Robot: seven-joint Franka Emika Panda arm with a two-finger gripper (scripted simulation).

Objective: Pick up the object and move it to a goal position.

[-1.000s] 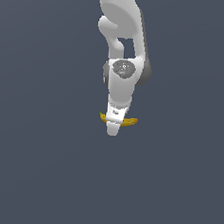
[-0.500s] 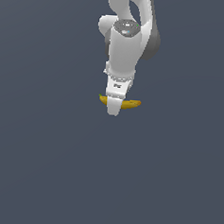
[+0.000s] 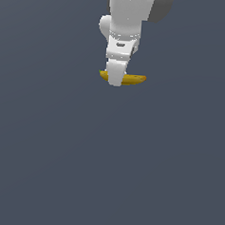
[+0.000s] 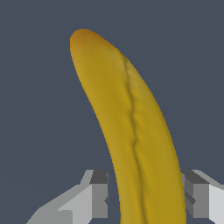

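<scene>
Straddling the banana crosswise, the pincer has a finger at each flank, narrowly open; whether it grips, I cannot tell. The fruit's long axis runs left-right in the exterior view.

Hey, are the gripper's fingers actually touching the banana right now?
Cannot tell. In the wrist view the banana runs between the fingers, with a thin dark sliver beside one finger and the other flush against it; the exterior view hides the contact.
</scene>
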